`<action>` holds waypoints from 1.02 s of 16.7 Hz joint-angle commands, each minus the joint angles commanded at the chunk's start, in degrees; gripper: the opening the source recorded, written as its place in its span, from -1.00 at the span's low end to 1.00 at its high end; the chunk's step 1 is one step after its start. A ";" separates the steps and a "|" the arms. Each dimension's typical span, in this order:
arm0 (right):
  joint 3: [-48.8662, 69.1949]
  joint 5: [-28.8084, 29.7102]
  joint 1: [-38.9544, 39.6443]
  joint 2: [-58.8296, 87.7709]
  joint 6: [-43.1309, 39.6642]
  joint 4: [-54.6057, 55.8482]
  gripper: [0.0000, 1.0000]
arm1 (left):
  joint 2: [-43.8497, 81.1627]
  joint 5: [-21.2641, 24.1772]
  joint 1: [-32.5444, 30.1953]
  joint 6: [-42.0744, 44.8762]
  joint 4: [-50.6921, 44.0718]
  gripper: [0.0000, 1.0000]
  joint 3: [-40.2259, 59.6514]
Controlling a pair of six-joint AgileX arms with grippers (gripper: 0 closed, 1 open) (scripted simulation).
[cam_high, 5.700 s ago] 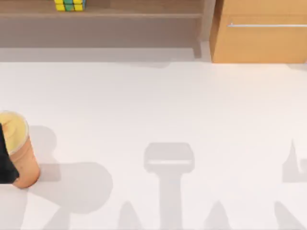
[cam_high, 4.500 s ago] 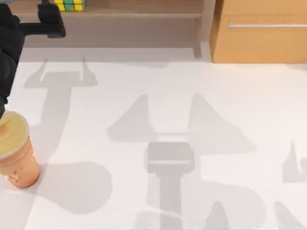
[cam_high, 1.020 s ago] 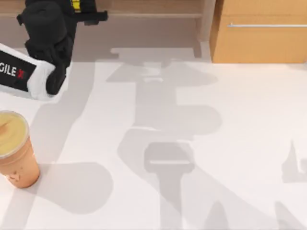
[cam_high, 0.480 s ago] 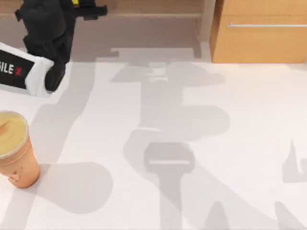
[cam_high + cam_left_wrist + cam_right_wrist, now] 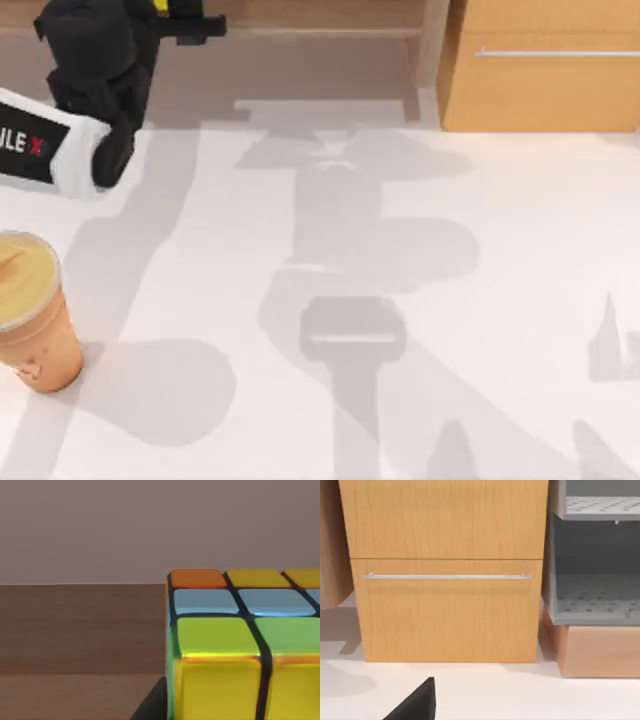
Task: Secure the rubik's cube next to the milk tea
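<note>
The left pincer (image 5: pixel 160 12) is reaching into the shelf (image 5: pixel 300 32) at the rubik's cube (image 5: pixel 240 650) (finger state cannot be told); squaring on the cube is advised before lifting toward the milk tea (image 5: pixel 30 310).

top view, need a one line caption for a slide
Left arm reaches to the back shelf for the rubik's cube; milk tea waits at the table's left edge.
</note>
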 joint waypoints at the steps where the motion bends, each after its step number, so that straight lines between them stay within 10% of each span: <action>1: 0.00 0.00 0.00 0.00 0.00 0.00 1.00 | -1.02 0.07 0.50 0.71 -1.17 -1.00 0.67; 7: 0.00 0.00 0.00 0.00 0.00 0.00 1.00 | -10.69 1.25 10.83 9.45 -20.57 -1.00 5.25; 17: 0.00 0.00 0.00 0.00 0.00 0.00 1.00 | -22.43 6.97 33.27 23.77 -84.86 -1.00 4.71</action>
